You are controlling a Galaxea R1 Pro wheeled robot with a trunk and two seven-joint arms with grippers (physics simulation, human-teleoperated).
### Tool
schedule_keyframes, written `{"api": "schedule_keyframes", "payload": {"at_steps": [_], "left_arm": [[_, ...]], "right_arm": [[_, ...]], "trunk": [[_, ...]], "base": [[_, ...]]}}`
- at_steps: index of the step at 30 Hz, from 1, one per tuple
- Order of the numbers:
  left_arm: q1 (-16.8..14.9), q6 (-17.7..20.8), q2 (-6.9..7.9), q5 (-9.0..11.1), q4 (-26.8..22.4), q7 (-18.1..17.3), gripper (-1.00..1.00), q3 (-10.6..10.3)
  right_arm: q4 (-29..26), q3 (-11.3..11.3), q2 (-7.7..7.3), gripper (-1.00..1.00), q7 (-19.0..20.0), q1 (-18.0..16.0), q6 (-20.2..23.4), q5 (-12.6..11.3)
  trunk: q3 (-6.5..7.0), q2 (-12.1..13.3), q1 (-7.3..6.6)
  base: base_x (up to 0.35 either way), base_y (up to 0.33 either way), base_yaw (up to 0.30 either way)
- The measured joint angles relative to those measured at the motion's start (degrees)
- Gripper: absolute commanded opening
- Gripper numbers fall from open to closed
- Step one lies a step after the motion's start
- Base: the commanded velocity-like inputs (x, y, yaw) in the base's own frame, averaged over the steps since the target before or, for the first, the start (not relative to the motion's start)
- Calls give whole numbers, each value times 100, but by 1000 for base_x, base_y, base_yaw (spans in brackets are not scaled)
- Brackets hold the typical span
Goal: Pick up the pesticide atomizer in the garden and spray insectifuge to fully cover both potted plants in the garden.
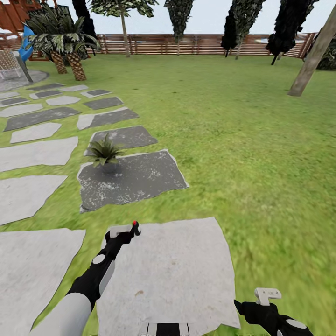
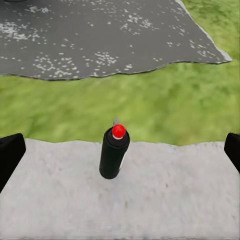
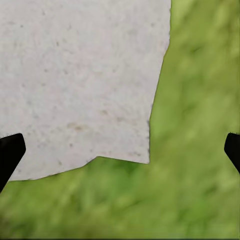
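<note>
The pesticide atomizer [image 2: 114, 152], a dark bottle with a red top [image 1: 135, 224], stands upright on a light stone slab [image 1: 177, 275] near its far edge. My left gripper [image 1: 125, 232] is right at it. Its dark fingers [image 2: 10, 155] are spread wide to either side of the bottle without touching it, so it is open. One potted plant [image 1: 103, 150], a speckled green rosette in a small grey pot, sits on the dark slab [image 1: 140, 179] just beyond. The second plant is out of view. My right gripper [image 1: 263, 298] hangs open over the slab's near corner [image 3: 75, 75] and grass.
Grey stepping slabs [image 1: 35, 154] run along the left toward a round patio [image 1: 23, 79] and palms [image 1: 65, 46]. A brown slatted fence [image 1: 186, 44] with trees closes the back. A leaning trunk [image 1: 312, 56] stands far right. Lawn [image 1: 242, 140] spreads to the right.
</note>
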Motion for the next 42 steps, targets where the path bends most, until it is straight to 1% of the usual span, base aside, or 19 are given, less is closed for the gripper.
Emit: {"api": "schedule_keyframes", "payload": {"at_steps": [24,32,39,42], "left_arm": [[0,-4,0,-7,0,0,100,0],[0,-4,0,-14,-23,0,100,-2],[0,-4,0,-14,-20,0,100,-4],[0,-4,0,-14,-18,0,100,-2]], "right_arm": [[0,1,0,100,0,0,-1,1],[-1,-7,-6,100,-1,0,-4,8],[0,-8,-9,100,-1,0,-8,8],[0,-8,-9,100,-1,0,-9,8]], "trunk": [[-730,-32,62],[-771,-33,62],[-772,-33,59],[-773,-33,61]], "base": [[0,0,0],[12,0,0],[254,0,0],[92,0,0]]}}
